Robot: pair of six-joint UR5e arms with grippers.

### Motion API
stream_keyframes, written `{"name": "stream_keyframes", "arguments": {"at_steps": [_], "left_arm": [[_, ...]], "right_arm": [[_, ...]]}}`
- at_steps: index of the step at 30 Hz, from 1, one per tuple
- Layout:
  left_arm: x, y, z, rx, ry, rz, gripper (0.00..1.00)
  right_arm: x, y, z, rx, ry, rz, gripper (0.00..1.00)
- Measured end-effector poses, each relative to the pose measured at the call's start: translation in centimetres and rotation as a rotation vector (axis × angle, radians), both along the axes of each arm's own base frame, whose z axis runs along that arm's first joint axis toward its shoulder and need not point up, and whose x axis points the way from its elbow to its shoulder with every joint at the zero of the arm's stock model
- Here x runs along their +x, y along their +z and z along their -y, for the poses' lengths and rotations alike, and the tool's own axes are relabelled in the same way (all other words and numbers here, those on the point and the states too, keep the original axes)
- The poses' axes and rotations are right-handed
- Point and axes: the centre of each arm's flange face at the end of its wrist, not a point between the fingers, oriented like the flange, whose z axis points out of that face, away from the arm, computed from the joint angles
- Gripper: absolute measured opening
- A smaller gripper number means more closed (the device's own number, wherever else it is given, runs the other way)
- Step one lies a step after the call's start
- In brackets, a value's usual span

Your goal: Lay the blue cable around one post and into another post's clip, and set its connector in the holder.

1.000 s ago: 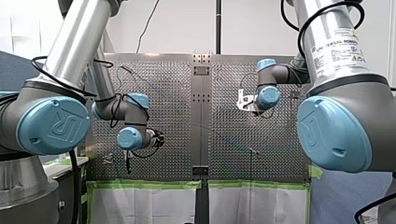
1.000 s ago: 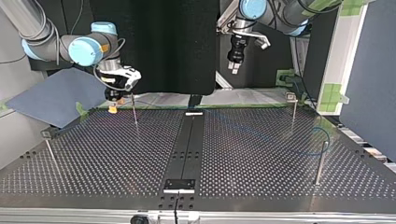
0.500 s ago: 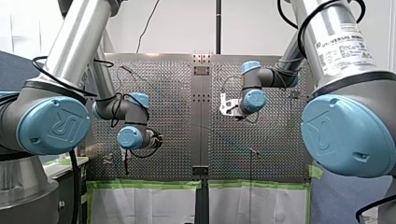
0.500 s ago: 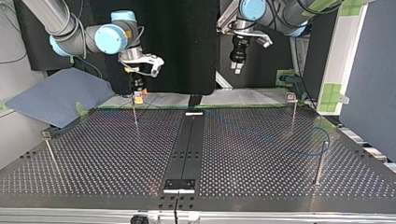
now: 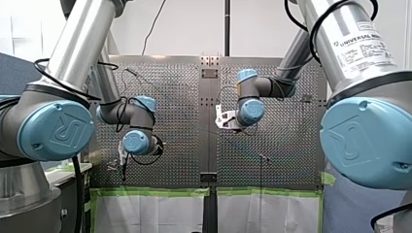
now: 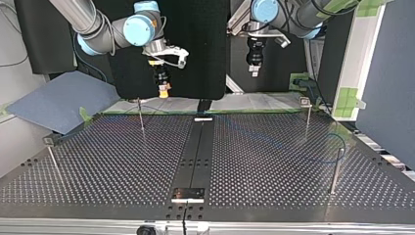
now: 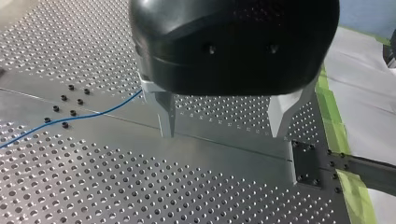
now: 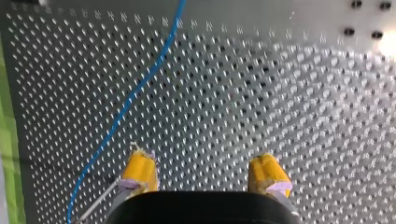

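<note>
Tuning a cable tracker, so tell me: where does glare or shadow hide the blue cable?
Right wrist view: glare whitens a patch of table, clear of the blue cable. Left wrist view: cable plain. Top view: faint on the dark table. Front view: cannot tell.

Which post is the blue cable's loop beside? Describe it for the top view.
On the perforated table, look to the top view's right of the black centre strip. Two posts stand there: skip the farther post and take the nearer post, the only one with the blue cable curling by its top.
</note>
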Motion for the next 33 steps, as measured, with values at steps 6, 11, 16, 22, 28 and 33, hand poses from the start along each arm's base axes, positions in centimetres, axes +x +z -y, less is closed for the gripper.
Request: {"name": "stream_keyframes", "arguments": {"at_steps": [6,11,16,22,28,33], "left_arm": [[0.1,0.1,0.0,0.001,0.001,0.001,1.00],[0.2,0.0,-0.1,0.002,0.005,0.000,1.00],[0.2,0.0,-0.3,0.006,0.010,-0.008,1.00],[0.1,-0.1,-0.4,0.016,0.011,-0.021,1.00],[0.1,-0.1,-0.4,0.021,0.016,-0.022,1.00],[0.1,-0.1,-0.6,0.023,0.025,-0.021,1.00]], "right_arm": [[1.8,-0.7,-2.8,0.002,0.058,-0.006,1.00],[2.6,-2.0,-5.7,0.012,0.102,0.004,1.00],[3.1,-3.2,-8.3,0.018,0.137,0.015,1.00],[3.3,-3.6,-9.3,0.017,0.146,0.037,1.00],[1.8,-3.9,-7.5,0.033,0.112,0.012,1.00],[0.7,-3.9,-5.7,0.026,0.080,0.016,1.00]]}}
